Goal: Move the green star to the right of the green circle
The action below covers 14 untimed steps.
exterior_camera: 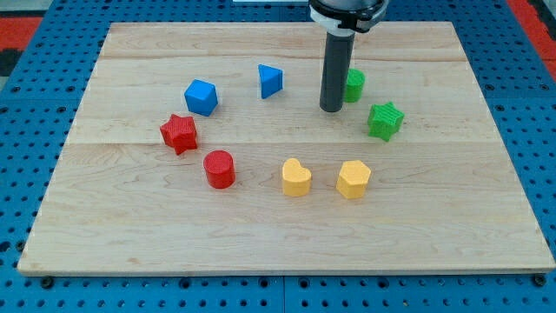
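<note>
The green star (385, 120) lies on the wooden board at the view's right, below and a little right of the green circle (354, 85). The green circle is partly hidden behind my dark rod. My tip (331, 109) rests on the board just left of the green circle and to the upper left of the green star, apart from the star.
A blue triangle (270, 80) and a blue cube (201, 96) lie to the left of the rod. A red star (179, 133) and a red cylinder (220, 169) lie at lower left. A yellow heart (296, 177) and a yellow hexagon (354, 179) lie below. The board's edge (287, 271) meets blue pegboard.
</note>
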Available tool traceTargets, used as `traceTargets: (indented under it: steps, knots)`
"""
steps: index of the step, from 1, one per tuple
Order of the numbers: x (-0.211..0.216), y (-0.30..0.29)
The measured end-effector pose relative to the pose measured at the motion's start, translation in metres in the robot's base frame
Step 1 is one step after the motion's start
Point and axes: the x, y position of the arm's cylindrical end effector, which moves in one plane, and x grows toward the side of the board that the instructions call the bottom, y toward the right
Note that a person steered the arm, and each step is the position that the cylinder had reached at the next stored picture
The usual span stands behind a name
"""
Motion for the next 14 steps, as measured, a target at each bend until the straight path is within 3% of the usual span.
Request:
traceTargets:
  steps: [3, 4, 5, 7, 9, 12, 14]
  knots:
    - [0.042, -0.013]
    - [0.076, 0.016]
    - [0.080, 0.061]
    - [0.031, 0.074]
    - [0.058, 0.117]
    - [0.066, 0.147]
    - [0.034, 0.114]
